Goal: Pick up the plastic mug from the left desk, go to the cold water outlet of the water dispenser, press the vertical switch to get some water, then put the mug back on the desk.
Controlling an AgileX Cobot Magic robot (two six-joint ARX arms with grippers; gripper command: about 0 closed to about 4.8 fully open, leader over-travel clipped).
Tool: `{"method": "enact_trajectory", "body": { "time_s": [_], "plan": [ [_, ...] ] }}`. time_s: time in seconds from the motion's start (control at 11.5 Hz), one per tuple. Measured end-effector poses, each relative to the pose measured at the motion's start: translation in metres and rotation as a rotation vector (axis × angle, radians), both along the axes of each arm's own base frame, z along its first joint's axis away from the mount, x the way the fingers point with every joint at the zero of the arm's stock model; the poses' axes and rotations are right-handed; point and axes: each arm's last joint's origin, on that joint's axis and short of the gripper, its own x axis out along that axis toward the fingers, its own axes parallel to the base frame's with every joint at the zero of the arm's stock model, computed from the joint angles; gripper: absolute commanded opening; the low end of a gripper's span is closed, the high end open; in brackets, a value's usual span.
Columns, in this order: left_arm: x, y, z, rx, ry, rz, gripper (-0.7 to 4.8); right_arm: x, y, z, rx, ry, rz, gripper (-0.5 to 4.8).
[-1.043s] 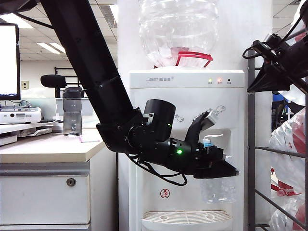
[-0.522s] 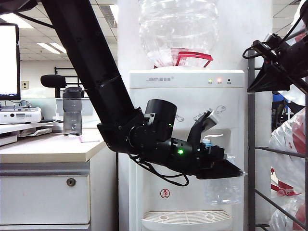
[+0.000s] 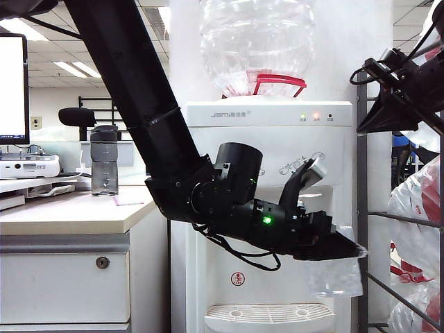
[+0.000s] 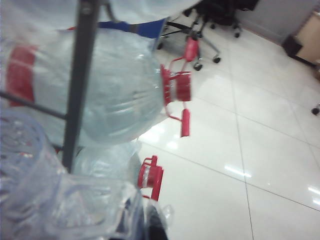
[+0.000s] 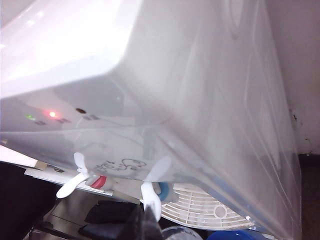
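Observation:
My left gripper [image 3: 347, 251] reaches across the front of the water dispenser [image 3: 267, 139] and is shut on the handle of the plastic mug [image 3: 336, 276]. The mug hangs below it, off to the right of the tap recess. In the left wrist view the crinkly mug [image 4: 75, 205] fills the corner beside the dark fingers [image 4: 152, 227]; water inside cannot be made out. My right gripper [image 3: 361, 128] is high at the right, shut and empty. In the right wrist view its tips [image 5: 145, 222] only overlap the vertical switch [image 5: 152, 197] of the cold water outlet [image 5: 163, 190], which is farther off; there is no contact.
The left desk [image 3: 69, 211] carries a smoky-grey bottle [image 3: 104, 161]. A red-banded tap [image 5: 98, 181] sits beside the blue one, above the drip grille [image 3: 267, 316]. A metal rack [image 3: 362, 229] with spare bottles [image 4: 115, 95] stands close at the mug's right.
My left gripper has swung to the right with the mug, carrying it from under the tap toward the rack. The right arm has stayed still.

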Motion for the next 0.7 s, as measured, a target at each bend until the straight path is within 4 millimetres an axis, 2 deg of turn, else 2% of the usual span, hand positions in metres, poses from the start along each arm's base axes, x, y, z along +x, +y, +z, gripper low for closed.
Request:
{"method": "enact_trajectory", "body": {
  "time_s": [0.7],
  "plan": [
    [-0.0045, -0.0050, 0.0055, -0.047, -0.051, -0.024, -0.06, 0.0002, -0.0103, 0.0006, -0.003, -0.009, -0.031, -0.06]
  ]
}}
